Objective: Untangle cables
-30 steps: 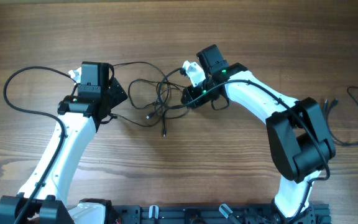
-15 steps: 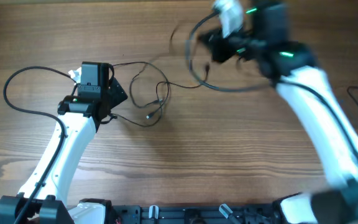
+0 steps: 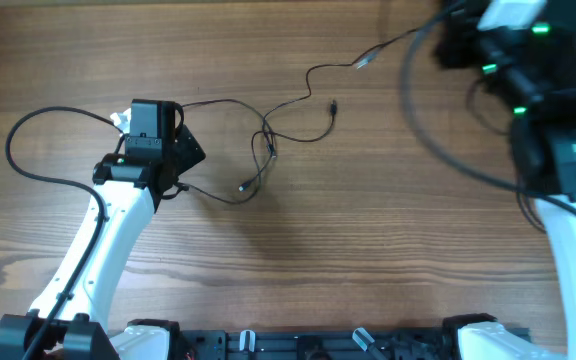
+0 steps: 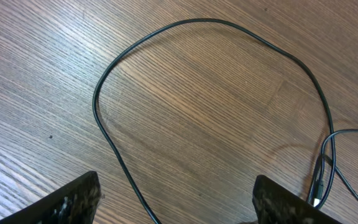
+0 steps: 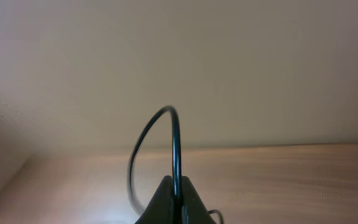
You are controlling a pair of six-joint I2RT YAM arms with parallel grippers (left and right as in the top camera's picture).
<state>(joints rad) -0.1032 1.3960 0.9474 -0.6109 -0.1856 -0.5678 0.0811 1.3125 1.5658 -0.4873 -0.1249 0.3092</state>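
The cables (image 3: 268, 146) lie in loose loops on the bench (image 3: 368, 250), just right of the left claw (image 4: 176, 202), which gapes wide and empty. The right claw (image 5: 174, 196), raised at the far right, is pinched shut on one cable, probably the blurred strand leading off the loops.

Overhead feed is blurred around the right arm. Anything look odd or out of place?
Yes. The right gripper is shut on a cable, raised so high its camera sees wall. A strand stretches from it back to the tangle, perhaps snagged. The left gripper is open, idle.
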